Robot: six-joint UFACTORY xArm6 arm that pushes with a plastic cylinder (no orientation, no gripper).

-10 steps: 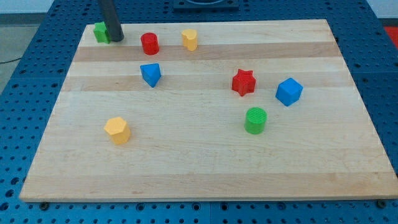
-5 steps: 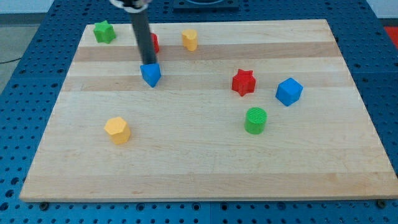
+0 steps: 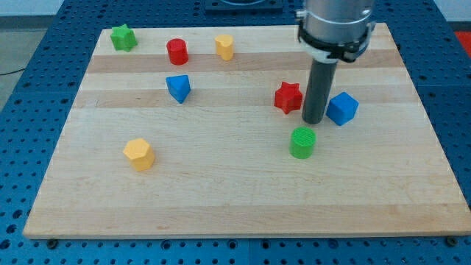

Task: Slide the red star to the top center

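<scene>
The red star [image 3: 288,96] lies on the wooden board [image 3: 221,191], right of centre. My tip [image 3: 313,121] stands just to the star's lower right, between it and the blue cube [image 3: 342,108], close to both. The green cylinder [image 3: 302,142] sits just below the tip. The rod rises from the tip to the arm's grey end near the view's top.
A red cylinder [image 3: 176,51] and a yellow block [image 3: 224,46] sit near the top, left of centre. A green star [image 3: 123,37] is at the top left corner. A blue triangular block [image 3: 178,87] lies left of centre. A yellow hexagonal block [image 3: 138,154] is at the lower left.
My tip has swept from the top left corner, past the blue triangular block, across to the right of the red star. No block has visibly moved.
</scene>
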